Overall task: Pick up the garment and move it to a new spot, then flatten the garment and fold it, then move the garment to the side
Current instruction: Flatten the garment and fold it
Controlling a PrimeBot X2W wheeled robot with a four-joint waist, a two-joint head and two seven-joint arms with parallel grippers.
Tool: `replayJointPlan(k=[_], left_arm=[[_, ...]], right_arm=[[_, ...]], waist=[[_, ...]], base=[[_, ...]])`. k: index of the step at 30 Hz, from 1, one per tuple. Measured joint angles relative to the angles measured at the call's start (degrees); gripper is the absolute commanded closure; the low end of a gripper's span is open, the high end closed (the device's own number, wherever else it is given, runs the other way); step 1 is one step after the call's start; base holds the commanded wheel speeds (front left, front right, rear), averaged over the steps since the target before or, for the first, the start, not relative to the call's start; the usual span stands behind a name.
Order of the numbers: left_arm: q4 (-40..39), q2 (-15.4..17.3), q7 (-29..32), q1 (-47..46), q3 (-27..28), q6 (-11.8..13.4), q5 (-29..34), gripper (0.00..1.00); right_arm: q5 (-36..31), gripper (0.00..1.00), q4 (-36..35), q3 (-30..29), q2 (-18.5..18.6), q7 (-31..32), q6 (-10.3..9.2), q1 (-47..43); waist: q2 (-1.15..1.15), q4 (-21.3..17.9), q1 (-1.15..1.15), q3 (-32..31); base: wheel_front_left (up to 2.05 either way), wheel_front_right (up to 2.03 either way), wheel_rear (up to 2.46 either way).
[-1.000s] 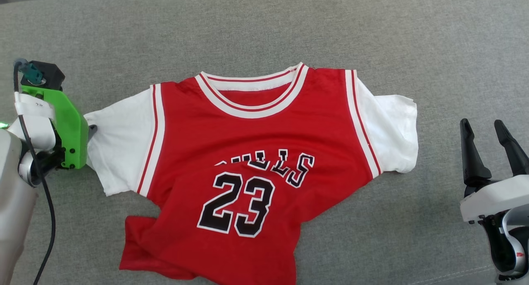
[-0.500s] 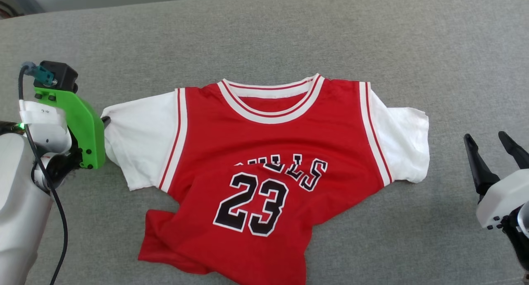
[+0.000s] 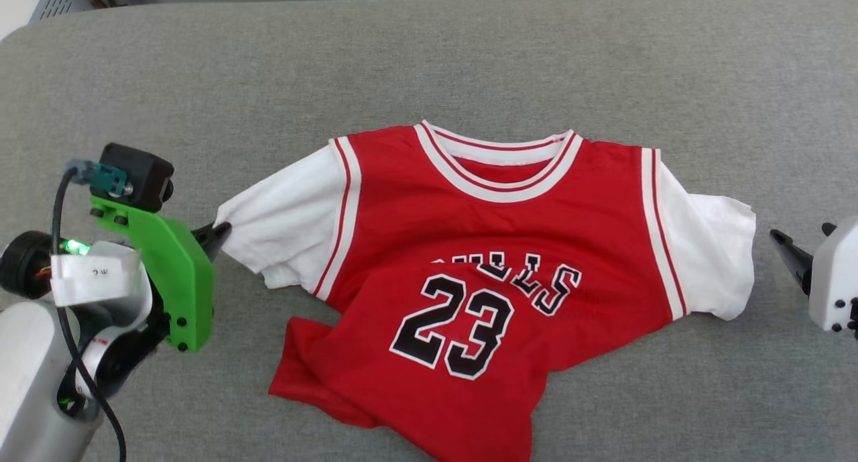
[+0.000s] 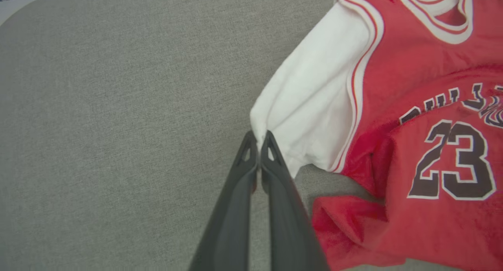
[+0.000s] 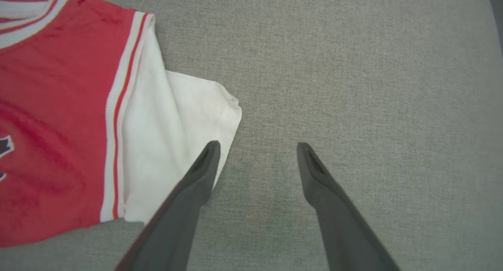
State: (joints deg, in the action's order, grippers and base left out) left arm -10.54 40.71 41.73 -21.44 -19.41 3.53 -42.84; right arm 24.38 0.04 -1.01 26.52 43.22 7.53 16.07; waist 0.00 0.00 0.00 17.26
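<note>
Your left pincer [image 4: 258, 136] is clamped on the nine o'clock white sleeve of the red jersey shirt [image 3: 496, 220]; your right pincer [image 5: 258, 145], at three o'clock, gapes wide, empty.

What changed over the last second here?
The left fingers closed on the edge of the jersey's white sleeve. The right fingers stayed open beside the other sleeve; the jersey lies rumpled as before. The head camera shifted.
</note>
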Motion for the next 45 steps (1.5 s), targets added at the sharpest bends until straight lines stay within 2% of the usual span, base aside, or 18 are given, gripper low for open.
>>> replayJointPlan(k=[7, 11, 12, 17, 18, 20, 27, 33, 39, 45], left_arm=[[-9.80, 0.44, 1.64, 2.94, -0.81, 2.04, -0.09, 1.00], [-11.69, 0.47, 1.78, 2.96, -0.93, 2.34, -0.08, 1.00], [-12.26, 0.46, 1.77, 2.95, -1.12, 2.33, -0.09, 1.00], [-12.03, 0.40, 1.75, 2.94, -1.55, 2.24, -0.09, 1.00], [-11.88, 0.38, 1.72, 2.94, -1.64, 2.22, -0.09, 1.00], [-11.54, 0.36, 1.67, 2.92, -1.70, 2.09, -0.09, 1.00], [-9.05, -0.03, -0.03, 2.91, -1.21, 1.68, -0.35, 1.00], [-6.59, -0.15, -3.52, 2.95, 1.54, 1.69, -1.37, 1.00], [-6.14, 0.16, -6.21, 3.86, 3.81, 1.79, -1.68, 1.00], [-6.60, 0.51, -9.56, 4.38, 6.52, 2.27, -1.58, 1.00]], right_arm=[[0.04, 0.00, 5.66, 4.11, 2.87, 3.52, 0.01, 4.94], [-0.53, 0.00, 8.67, 6.55, 3.35, 3.49, 0.01, 7.01], [-0.70, 0.00, 10.45, 9.10, 4.38, 3.42, 0.00, 7.88], [-0.86, 0.00, 12.73, 12.24, 6.31, 2.57, 0.00, 8.71], [-0.63, 0.53, 13.19, 12.71, 6.62, 2.25, 0.00, 8.81], [-0.25, 1.00, 13.63, 13.24, 7.13, 1.58, 0.00, 8.98], [1.00, 1.00, 16.50, 14.39, 7.27, -4.38, 0.02, 9.95], [2.29, 1.00, 18.11, 12.82, 7.08, -9.65, 0.02, 10.03], [3.43, 1.00, 15.88, 10.05, 7.56, -14.01, 0.02, 10.03], [6.36, 1.00, 11.87, 6.47, 8.21, -15.80, 0.02, 9.98]], waist=[[0.00, 2.71, 0.00, 2.08], [0.00, 3.91, 0.00, 3.20], [0.00, 4.56, 0.00, 3.88], [0.00, 5.30, -0.01, 4.79], [0.00, 5.47, -0.01, 4.98], [0.00, 5.69, -0.01, 5.17], [0.00, 5.91, -0.01, 4.09], [0.00, 5.44, 0.00, 1.13], [0.00, 4.63, -0.01, -2.86], [0.00, 3.66, -0.01, -7.30]], base=[[0.00, 0.00, 0.00], [0.00, 0.00, 0.00], [0.00, 0.00, 0.00], [0.00, 0.00, 0.00], [0.00, 0.00, 0.00], [0.00, 0.00, 0.00], [0.00, 0.00, 0.00], [0.00, 0.00, 0.00], [0.00, 0.00, 0.00], [0.00, 0.00, 0.00]])
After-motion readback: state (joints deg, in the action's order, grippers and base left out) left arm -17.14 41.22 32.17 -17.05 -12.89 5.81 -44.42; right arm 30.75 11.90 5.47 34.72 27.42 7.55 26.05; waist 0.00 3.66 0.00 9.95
